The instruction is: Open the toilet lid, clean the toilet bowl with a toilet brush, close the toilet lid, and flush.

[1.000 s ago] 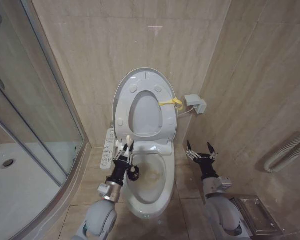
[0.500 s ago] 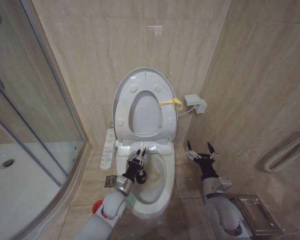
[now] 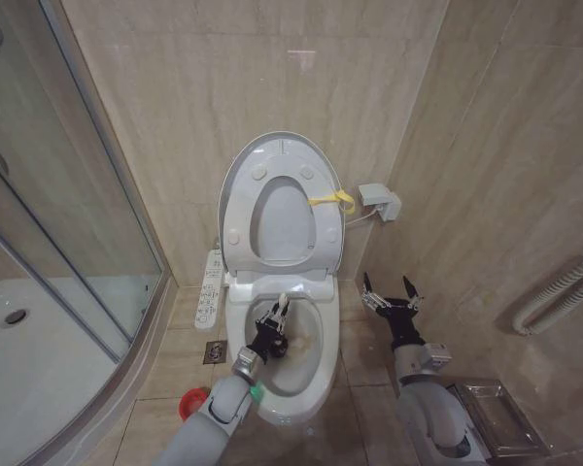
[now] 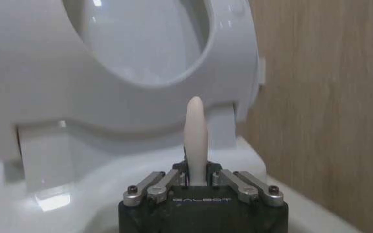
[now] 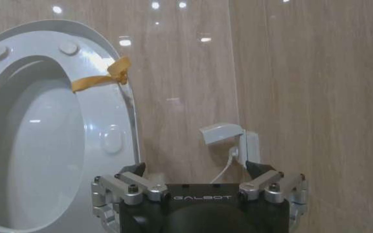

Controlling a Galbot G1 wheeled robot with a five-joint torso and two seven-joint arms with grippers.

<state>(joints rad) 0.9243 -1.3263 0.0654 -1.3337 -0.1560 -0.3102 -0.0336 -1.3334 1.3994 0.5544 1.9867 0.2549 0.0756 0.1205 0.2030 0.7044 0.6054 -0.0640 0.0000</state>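
With the toilet lid (image 3: 284, 148) raised against the wall, the head view shows the left gripper (image 3: 275, 326) over the stained toilet bowl (image 3: 311, 374), fingers clamped on the toilet brush (image 3: 283, 302) handle; the right gripper (image 3: 390, 296) waits beside the bowl, fingers spread and empty. In the left wrist view the brush handle (image 4: 195, 138) stands between closed fingers. In the right wrist view the yellow strap (image 5: 101, 77) marks the lid's edge. Scrubbing seems under way (the red holder (image 3: 191, 401) sits on the floor); next, sweep the stains.
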